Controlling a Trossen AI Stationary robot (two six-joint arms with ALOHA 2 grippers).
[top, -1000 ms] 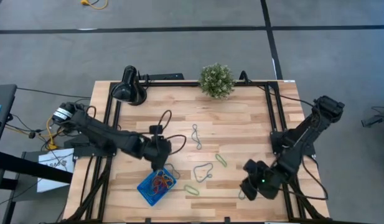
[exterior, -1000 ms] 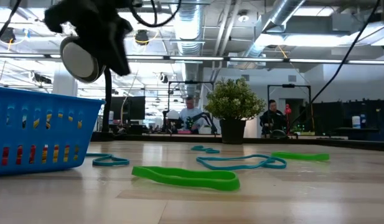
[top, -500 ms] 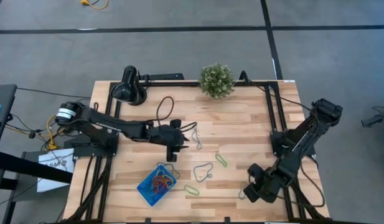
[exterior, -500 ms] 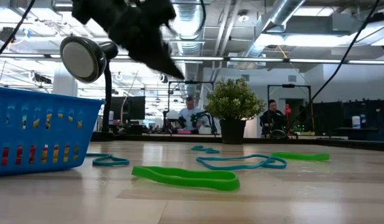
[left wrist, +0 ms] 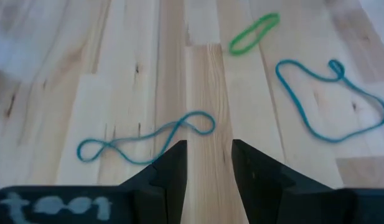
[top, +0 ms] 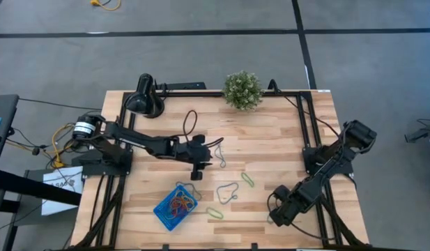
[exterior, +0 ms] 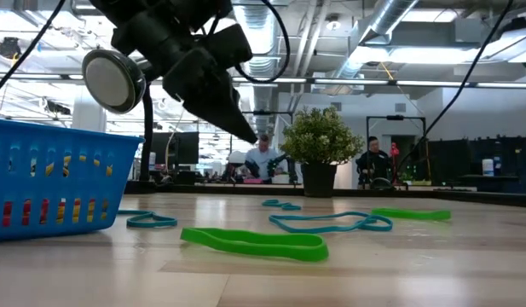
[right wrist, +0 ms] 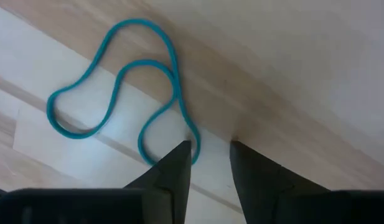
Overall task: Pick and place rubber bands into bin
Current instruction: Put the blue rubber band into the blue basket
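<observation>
Rubber bands lie flat on the wooden table: a twisted grey-blue one (left wrist: pixel 148 138), a larger teal loop (top: pixel 227 192), two green ones (top: pixel 247 179) (top: pixel 214 213), and a teal one (right wrist: pixel 120 87) at the near right. The blue bin (top: pixel 175 206) sits near the front, with red and other bands inside. My left gripper (top: pixel 208 159) hangs open above the table's middle, just short of the grey-blue band, raised clear in the low view (exterior: pixel 245 132). My right gripper (right wrist: pixel 210 149) is open, low over one end of the teal band. My right gripper comes at the teal band from above, and one fingertip (right wrist: pixel 182 155) stands right at the band's nearest end (right wrist: pixel 193 138). Whether it touches the band I cannot tell. The band lies flat on the table.
A black round lamp (top: pixel 144 97) and a small potted plant (top: pixel 242 89) stand along the far edge. Black cables loop from the left arm (top: pixel 189 122). A dark frame runs along the table's sides (top: pixel 305 132). People show in the room beyond the table (exterior: pixel 263 158).
My left gripper has swung from over the blue bin toward the far right, reaching the table's middle beside the grey-blue band. My right gripper has shifted a little toward the near edge and the teal band there. The bands have not moved.
</observation>
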